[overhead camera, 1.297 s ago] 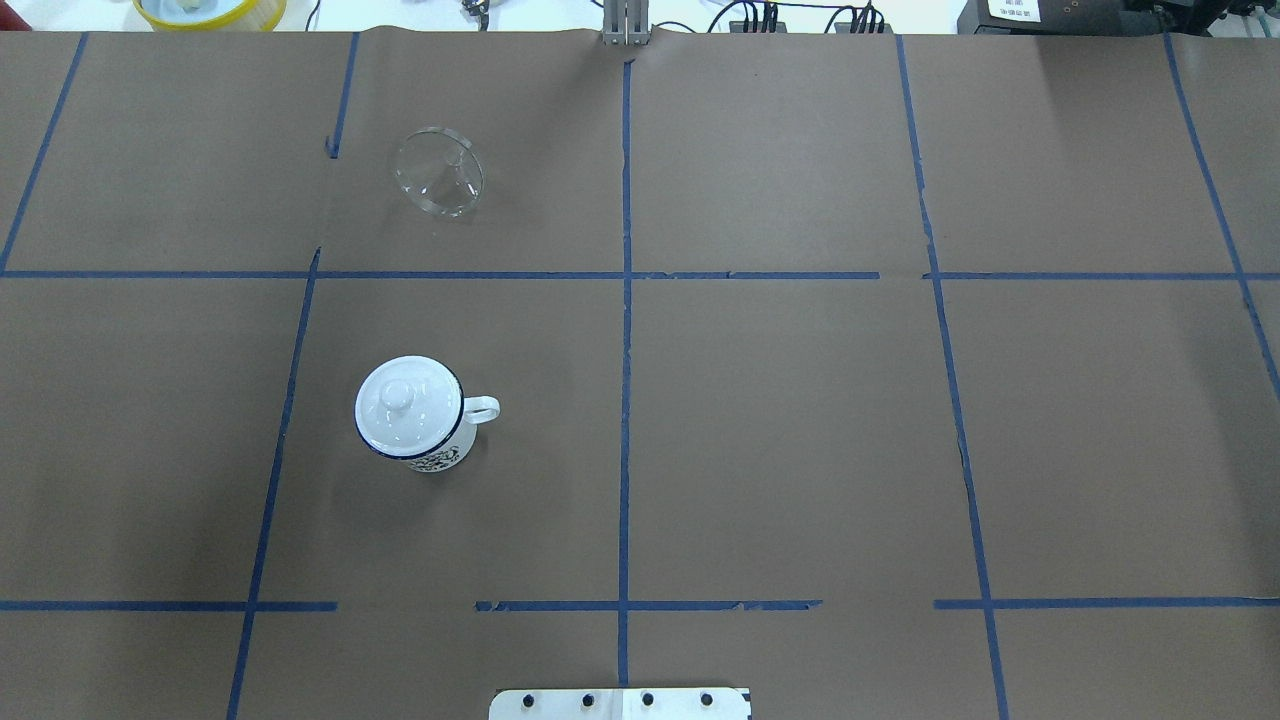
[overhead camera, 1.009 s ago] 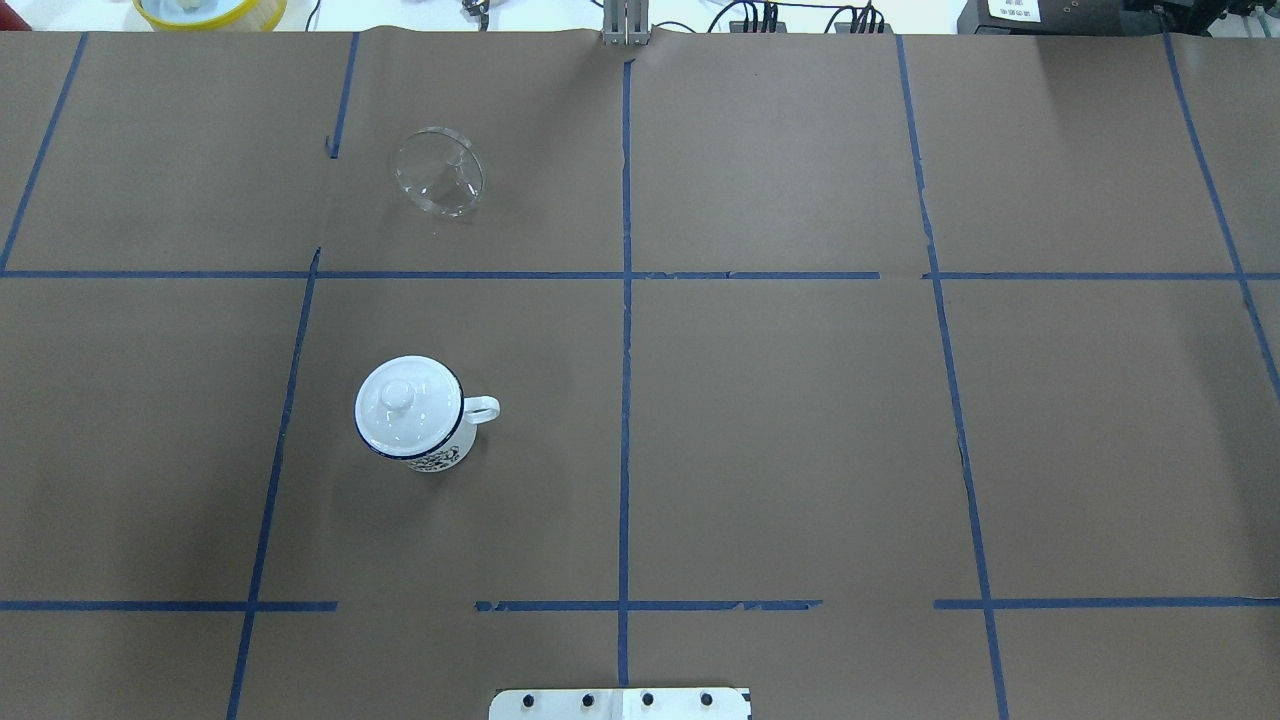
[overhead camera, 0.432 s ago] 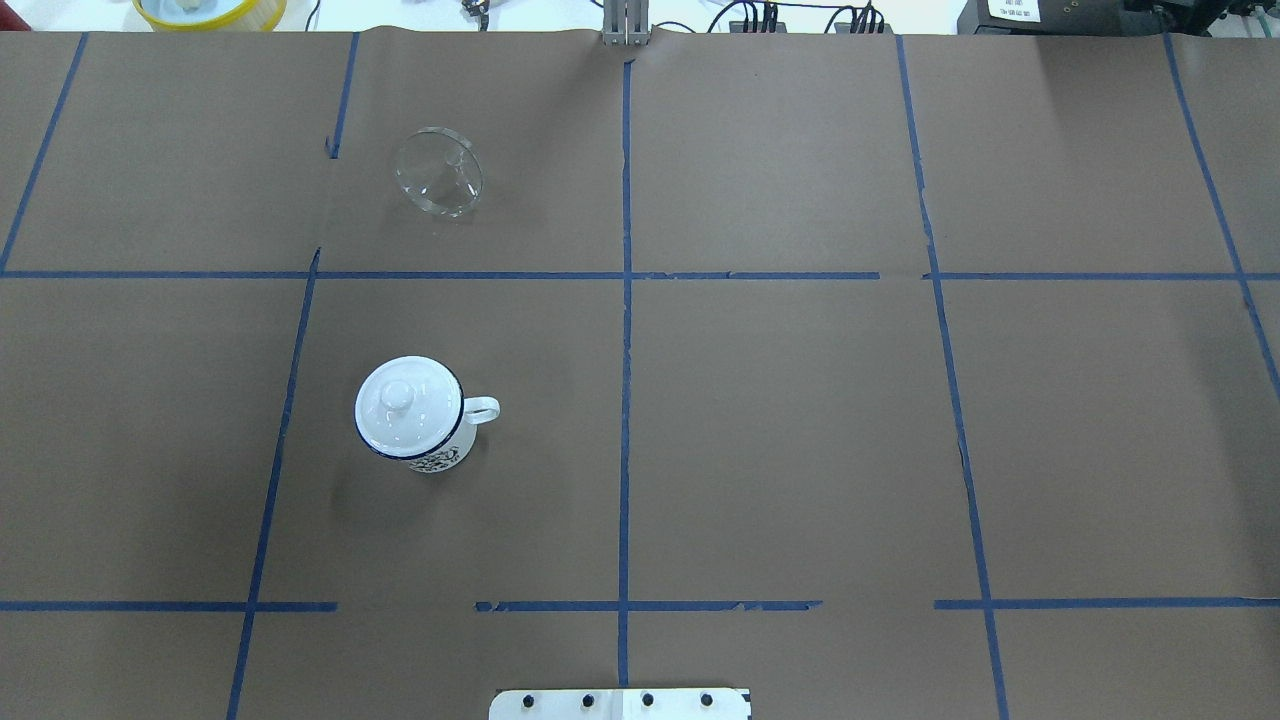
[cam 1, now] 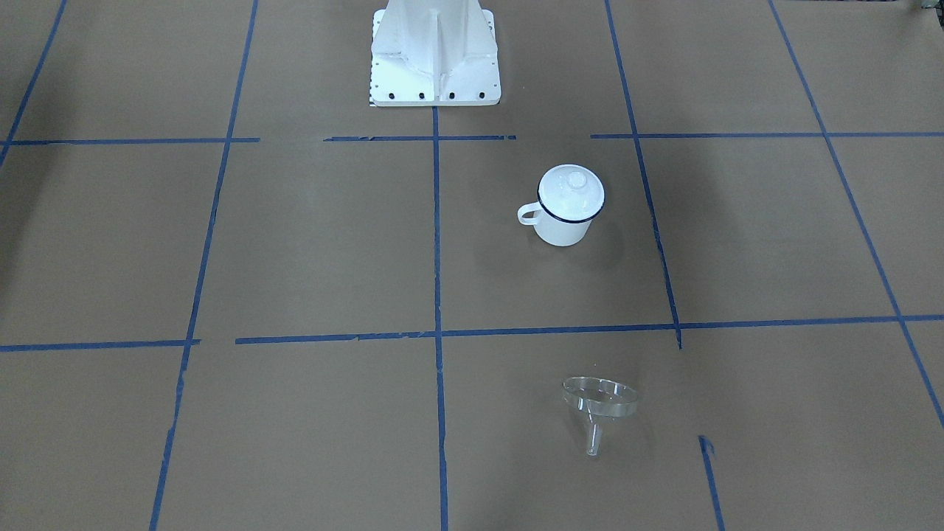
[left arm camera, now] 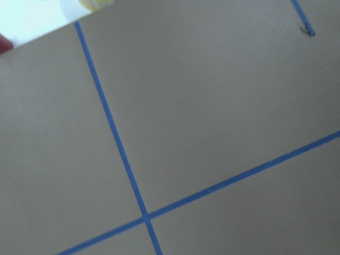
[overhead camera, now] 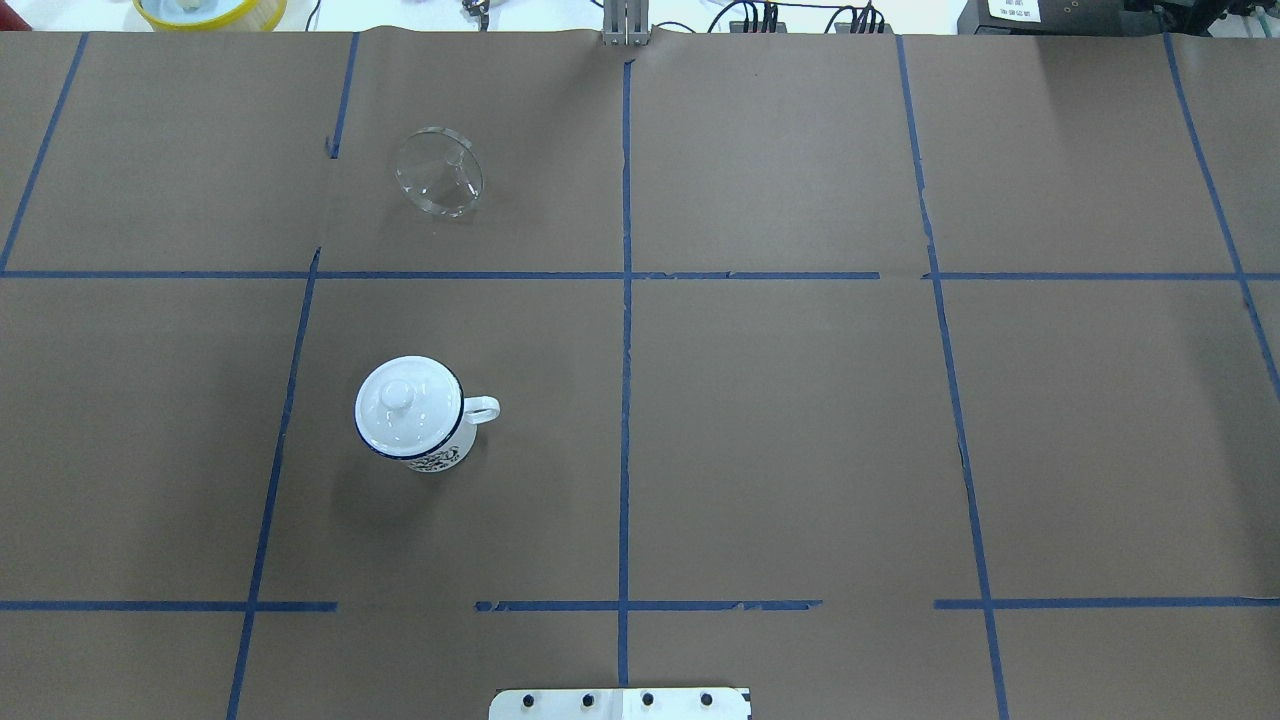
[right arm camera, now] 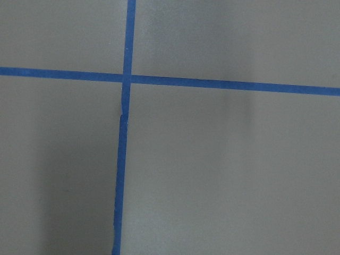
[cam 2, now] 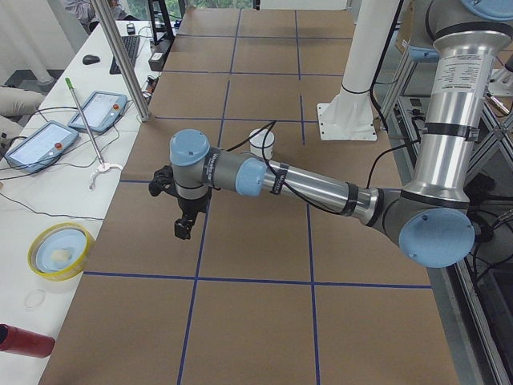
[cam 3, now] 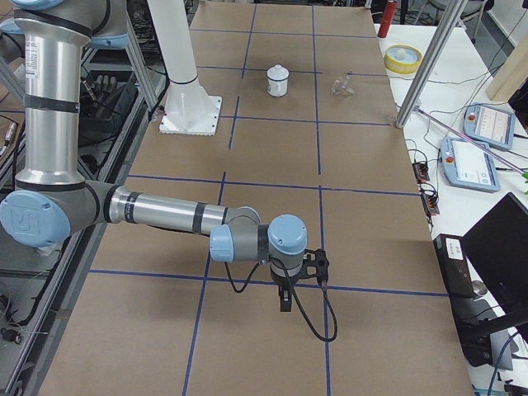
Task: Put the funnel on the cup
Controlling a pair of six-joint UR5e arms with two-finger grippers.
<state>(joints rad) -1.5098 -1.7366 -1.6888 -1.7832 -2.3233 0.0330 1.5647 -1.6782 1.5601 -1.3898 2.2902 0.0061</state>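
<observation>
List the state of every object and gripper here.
funnel, on its side on the table, apart from the cup
cup, upright, closed by the lid
lid, seated on the cup, knob up
left gripper, over bare table, open or shut unclear
right gripper, over bare table, open or shut unclear

My left claw shows only in the left side view and my right claw only in the right side view. Both are dark and small, and I cannot tell how their jaws stand. The left wrist view is a soft blur of table and tape; the right one is sharp. The lid hides the inside of the cup. In the left side view my forearm crosses the cup's foot. From the right side the funnel is too small to tell spout from bowl. Overhead, my base is cut off at 6 o'clock and a yellow bowl between 10 and 11 o'clock.
</observation>
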